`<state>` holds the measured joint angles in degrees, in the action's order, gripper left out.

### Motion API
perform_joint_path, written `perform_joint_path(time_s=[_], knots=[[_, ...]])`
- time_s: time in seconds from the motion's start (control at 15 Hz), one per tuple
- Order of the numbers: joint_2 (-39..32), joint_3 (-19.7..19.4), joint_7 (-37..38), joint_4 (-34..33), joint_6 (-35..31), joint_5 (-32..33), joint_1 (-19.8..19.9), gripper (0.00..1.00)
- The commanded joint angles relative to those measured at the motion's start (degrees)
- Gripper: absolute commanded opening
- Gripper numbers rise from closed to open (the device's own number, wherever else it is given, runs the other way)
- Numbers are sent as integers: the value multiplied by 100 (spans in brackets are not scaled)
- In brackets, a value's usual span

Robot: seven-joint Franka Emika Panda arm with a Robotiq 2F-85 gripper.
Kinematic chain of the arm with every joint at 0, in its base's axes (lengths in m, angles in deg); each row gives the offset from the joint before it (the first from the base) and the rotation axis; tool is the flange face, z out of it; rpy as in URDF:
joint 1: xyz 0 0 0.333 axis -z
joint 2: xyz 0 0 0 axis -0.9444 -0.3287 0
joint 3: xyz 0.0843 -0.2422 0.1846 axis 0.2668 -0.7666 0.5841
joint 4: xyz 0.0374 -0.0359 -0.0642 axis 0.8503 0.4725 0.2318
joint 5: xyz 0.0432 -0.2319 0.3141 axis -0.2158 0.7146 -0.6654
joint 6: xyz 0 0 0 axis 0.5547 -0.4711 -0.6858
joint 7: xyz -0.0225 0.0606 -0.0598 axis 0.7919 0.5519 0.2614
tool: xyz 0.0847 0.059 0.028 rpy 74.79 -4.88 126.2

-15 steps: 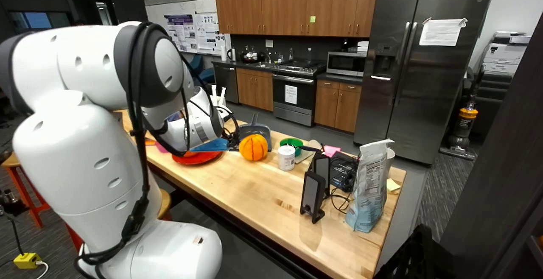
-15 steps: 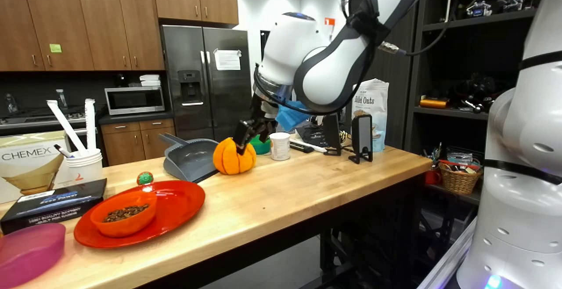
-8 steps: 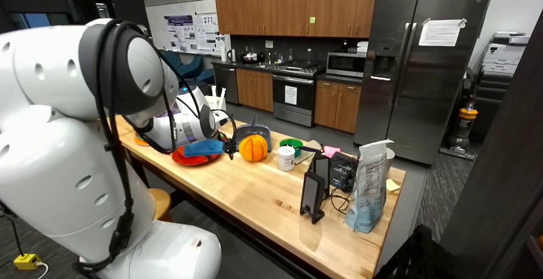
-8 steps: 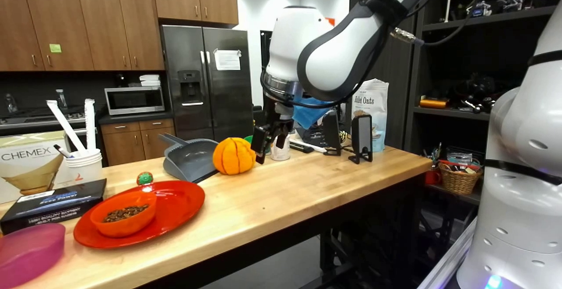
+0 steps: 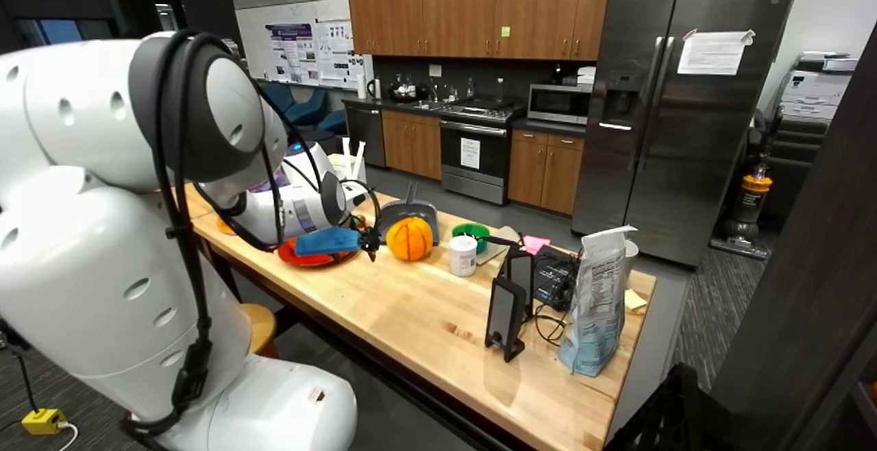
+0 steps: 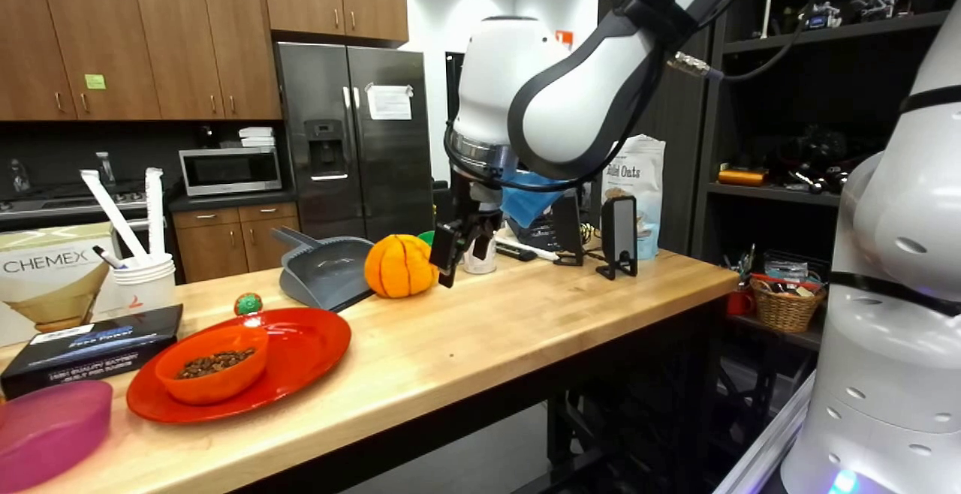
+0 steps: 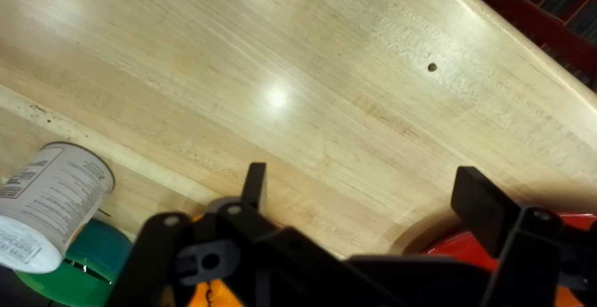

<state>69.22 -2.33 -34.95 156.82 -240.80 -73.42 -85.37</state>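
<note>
Fingers (image 7: 482,211) stand wide apart, grasping nothing, with pale wood grain showing between them. They hang over the light wooden tabletop (image 6: 465,336). Just beside them, in an exterior view, sits a round orange pumpkin (image 5: 409,240) with dark vertical lines, resting on the tabletop with a slim gap to the fingers.

Its matte, slightly fuzzy-looking skin suggests something light, either soft or hollow; real weight cannot be told. Such a skin should give good friction and be hard to damage, though the round shape may roll if nudged. Opposite sides at or just below the widest part look like the best hold, since a pinch higher up could slip off the curve. Whether its full width fits the fingers' spread is uncertain.

Farther out, a folded blue sheet (image 6: 529,201) of unclear material hangs close by the fingers. Next to the pumpkin lies a grey plastic dustpan (image 6: 330,276). A white cylindrical canister (image 5: 462,259) with a printed label stands near a green round bowl (image 7: 70,288). A glossy red oval plate (image 6: 315,359) carries an orange bowl (image 6: 225,389) of dark brown bits. Well away stand black upright speakers (image 6: 619,237) and a white-and-blue oats bag (image 6: 647,197).
</note>
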Motion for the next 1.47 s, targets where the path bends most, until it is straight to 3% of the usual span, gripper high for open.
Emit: perform_joint_path(time_s=[0.0, 0.33, 1.07, 1.4], knots=[[27, 191, 62, -3, 90, -53, 173, 100], [44, 343, 296, -31, 313, 41, 319, 100], [76, 917, 2022, -22, 256, 892, 847, 100], [2, 841, 1827, -7, 197, 732, 735, 100]])
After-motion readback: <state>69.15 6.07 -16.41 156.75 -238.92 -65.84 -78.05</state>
